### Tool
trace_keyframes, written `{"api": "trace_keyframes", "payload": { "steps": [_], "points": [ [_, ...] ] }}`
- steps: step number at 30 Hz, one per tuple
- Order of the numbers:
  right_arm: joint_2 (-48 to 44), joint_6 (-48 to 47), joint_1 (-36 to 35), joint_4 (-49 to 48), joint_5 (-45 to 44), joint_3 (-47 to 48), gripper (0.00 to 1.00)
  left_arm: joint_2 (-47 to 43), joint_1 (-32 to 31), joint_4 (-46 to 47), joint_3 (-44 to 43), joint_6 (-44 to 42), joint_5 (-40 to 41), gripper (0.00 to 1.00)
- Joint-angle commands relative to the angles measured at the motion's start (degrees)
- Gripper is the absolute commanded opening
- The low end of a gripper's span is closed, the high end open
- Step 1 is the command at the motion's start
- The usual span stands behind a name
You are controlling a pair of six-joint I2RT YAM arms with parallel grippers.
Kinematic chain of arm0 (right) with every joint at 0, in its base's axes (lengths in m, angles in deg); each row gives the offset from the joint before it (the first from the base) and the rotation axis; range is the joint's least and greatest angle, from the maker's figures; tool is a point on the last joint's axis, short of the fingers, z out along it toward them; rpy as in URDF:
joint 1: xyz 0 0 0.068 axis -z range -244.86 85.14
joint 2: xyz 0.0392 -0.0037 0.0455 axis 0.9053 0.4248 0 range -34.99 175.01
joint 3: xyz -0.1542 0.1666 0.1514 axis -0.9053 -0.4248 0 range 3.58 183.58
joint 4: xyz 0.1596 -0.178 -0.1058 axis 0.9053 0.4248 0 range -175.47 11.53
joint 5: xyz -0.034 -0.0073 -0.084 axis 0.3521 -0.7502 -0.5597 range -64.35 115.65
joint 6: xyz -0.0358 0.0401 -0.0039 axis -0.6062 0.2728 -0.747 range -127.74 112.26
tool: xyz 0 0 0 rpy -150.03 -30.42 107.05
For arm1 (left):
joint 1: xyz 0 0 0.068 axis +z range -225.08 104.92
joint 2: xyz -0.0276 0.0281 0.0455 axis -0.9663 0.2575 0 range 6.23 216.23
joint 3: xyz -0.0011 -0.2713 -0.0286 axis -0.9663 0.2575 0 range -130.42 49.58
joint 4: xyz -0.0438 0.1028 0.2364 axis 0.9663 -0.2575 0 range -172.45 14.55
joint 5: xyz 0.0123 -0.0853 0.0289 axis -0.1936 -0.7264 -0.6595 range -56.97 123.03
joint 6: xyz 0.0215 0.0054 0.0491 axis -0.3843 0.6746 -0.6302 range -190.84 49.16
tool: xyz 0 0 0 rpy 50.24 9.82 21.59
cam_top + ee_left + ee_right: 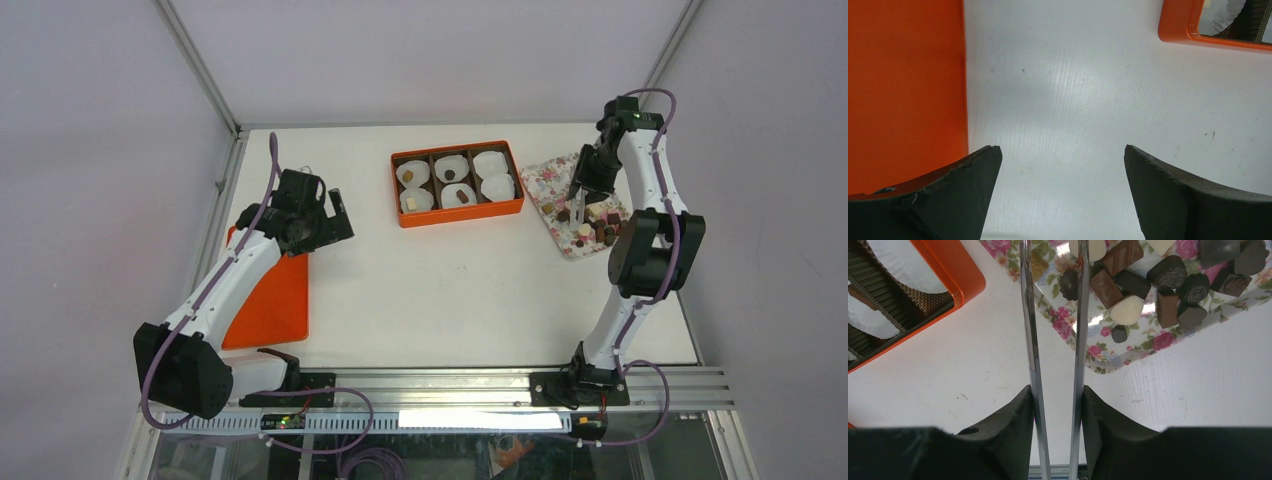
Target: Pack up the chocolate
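Observation:
The chocolate (1128, 310) lies as several dark, tan and cream pieces heaped on a floral tray (1108, 365) at the right. My right gripper (1058, 388) is shut on a pair of metal tongs (1030, 340). Their two blades reach out over the tray's near-left corner, with a dark round piece (1068, 284) between them. From above, the right gripper (585, 190) hangs over the tray (556, 176) and the chocolate (597, 230). The orange box (457, 183) holds white paper cups, several with a piece inside. My left gripper (335, 215) stands open over bare table; its fingers (973, 190) hold nothing.
A flat orange lid (270, 300) lies on the table under the left arm and shows at the left of the left wrist view (903, 95). The orange box's corner (1178, 30) shows top right there. Frame posts and grey walls bound the table.

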Motion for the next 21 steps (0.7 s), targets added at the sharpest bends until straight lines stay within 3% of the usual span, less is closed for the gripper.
{"api": "trace_keyframes", "payload": {
  "steps": [1,12,21],
  "points": [
    [3.4,0.6,1.8,-2.1,1.9,3.6,0.38,0.1,0.4,1.3,-1.0,-0.8,0.5,0.99],
    [18.2,0.9,2.2,3.0,-2.6,20.5,0.4,4.9,0.7,1.9,-3.5,-2.1,-0.3,0.99],
    [22.4,1.2,1.7,2.0,-6.3,20.8,0.41,8.7,1.7,1.9,-5.7,-3.1,-1.5,0.99]
  ]
}}
